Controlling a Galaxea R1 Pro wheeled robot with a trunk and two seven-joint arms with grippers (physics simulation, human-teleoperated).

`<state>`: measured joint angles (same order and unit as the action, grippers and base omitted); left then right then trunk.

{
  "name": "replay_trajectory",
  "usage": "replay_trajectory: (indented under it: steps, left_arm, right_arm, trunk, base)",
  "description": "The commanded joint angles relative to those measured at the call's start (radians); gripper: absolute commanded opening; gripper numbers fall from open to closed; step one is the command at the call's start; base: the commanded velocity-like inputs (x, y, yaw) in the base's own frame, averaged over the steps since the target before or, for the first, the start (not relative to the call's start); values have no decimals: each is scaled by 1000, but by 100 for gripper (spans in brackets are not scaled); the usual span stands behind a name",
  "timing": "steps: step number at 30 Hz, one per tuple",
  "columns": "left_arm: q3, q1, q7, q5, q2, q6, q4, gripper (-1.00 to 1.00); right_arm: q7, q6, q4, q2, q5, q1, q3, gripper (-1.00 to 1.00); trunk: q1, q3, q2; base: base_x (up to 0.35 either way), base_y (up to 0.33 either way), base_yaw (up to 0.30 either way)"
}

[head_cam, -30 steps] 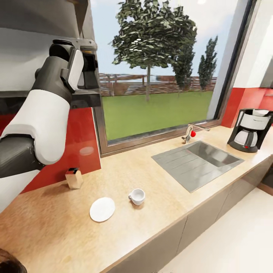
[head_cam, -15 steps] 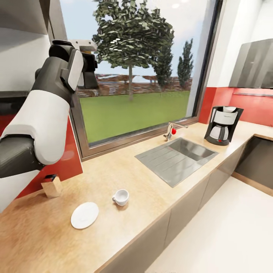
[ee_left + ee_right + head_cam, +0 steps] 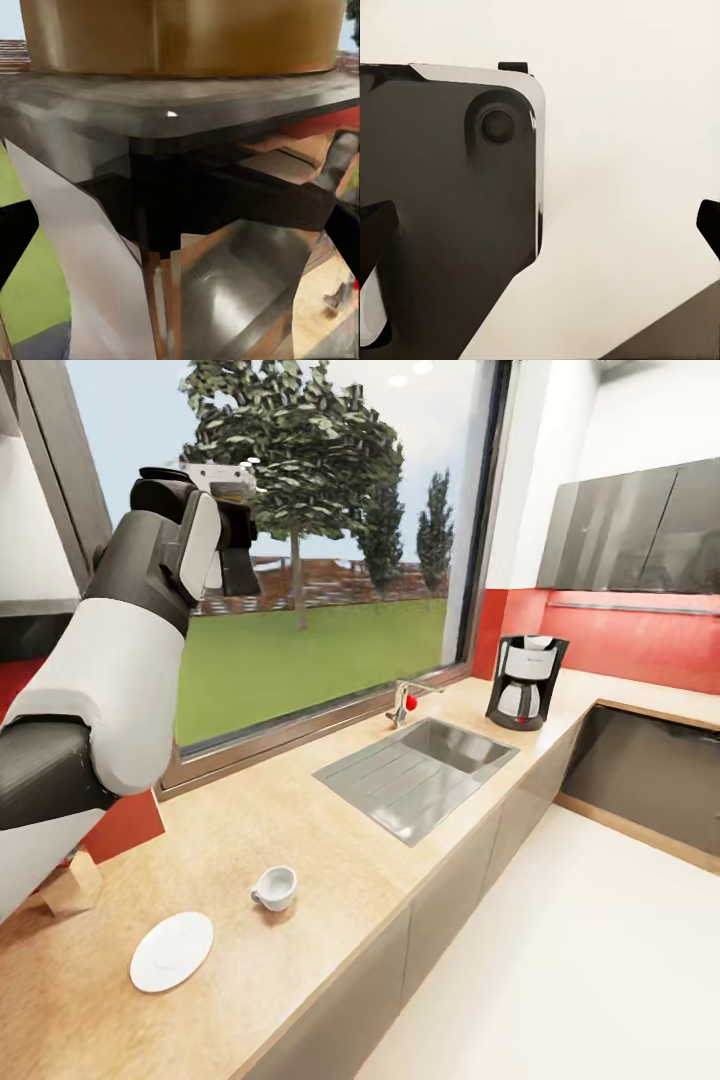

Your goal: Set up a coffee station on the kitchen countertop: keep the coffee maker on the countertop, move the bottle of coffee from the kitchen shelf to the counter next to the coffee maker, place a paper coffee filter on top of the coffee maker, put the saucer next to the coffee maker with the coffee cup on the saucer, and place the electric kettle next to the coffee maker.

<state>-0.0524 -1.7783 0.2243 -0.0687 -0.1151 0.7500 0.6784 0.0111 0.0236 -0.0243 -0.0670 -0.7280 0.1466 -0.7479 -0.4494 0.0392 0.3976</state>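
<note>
Since a second ago the head camera has swung right, so the whole scene slides leftward in the view while the things on the tabletop (image 3: 330,840) keep their places: the coffee maker (image 3: 526,682) now stands well inside the picture at the far end, beyond the sink (image 3: 415,775), and the saucer (image 3: 171,951) and coffee cup (image 3: 274,887) sit nearer the left edge. Cup and saucer lie near each other but apart, the cup upright on the bare wood with its handle turned toward the saucer. A small tan block (image 3: 72,884) stands at the back against the red wall. The left arm is raised before the window, its left hand (image 3: 232,530) high up — the left wrist view shows a yellow-tan cap over a dark squarish body, the bottle of coffee (image 3: 180,37), close between the fingers (image 3: 82,247), clamped there. In the right wrist view dark finger tips (image 3: 375,225) stand wide apart over a pale floor and a dark panel.
</note>
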Motion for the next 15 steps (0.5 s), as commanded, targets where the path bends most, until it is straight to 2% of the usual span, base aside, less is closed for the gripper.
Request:
replay_trajectory:
  steps: [1,15]
  left_arm:
    - [-4,-1,-2,-8,-1,5,1,-100]
    - [-1,3,-3,-8,3,3,1,-100]
  right_arm:
    - [1,2,-2,-1,-9,1,-8,100]
    - [1,3,-2,1,-8,1,-8,100]
  trunk:
    - [-1,2,2]
    - [-1,2,2]
  base:
    - [0,0,-300]
    - [0,0,-300]
